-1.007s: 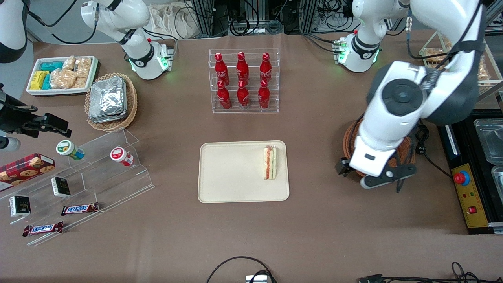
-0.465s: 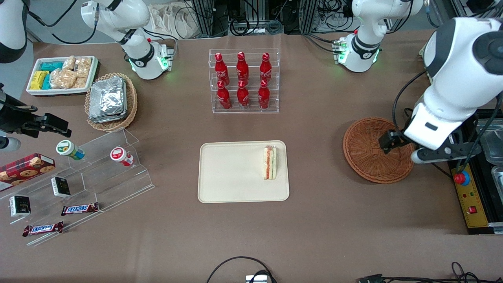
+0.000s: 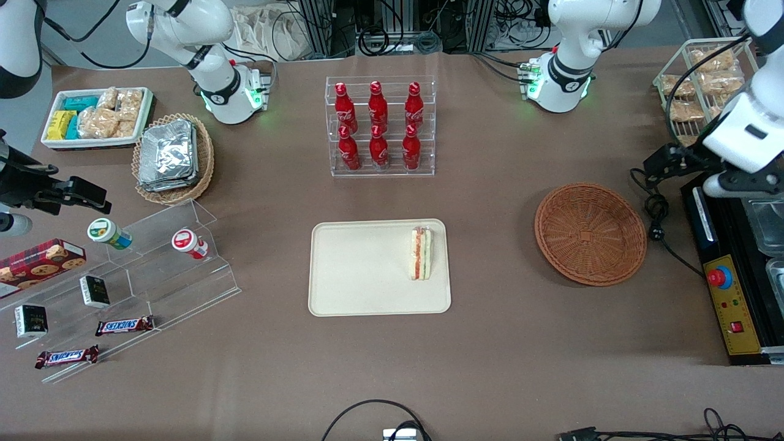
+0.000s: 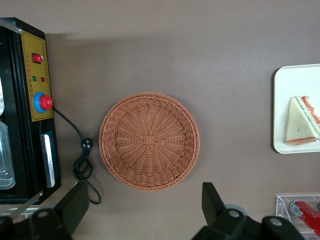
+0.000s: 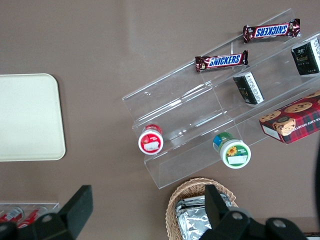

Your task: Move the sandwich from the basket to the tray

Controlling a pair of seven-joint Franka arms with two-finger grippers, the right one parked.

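The tray (image 3: 367,269) carries the sandwich (image 3: 421,253) near its edge toward the basket (image 3: 590,234), which now lies fully uncovered and bare. The gripper (image 3: 658,165) has pulled up and away toward the working arm's end, fingers (image 4: 212,197) spread apart, holding nothing. The task looks finished.

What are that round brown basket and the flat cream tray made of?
The basket looks like woven wicker, reddish-brown and matte: its strands circle out from a small square center. The tray seems smooth molded plastic, though that is less sure; it has rounded corners and a low rim. The sandwich lies on it. The hand hangs open above the basket.
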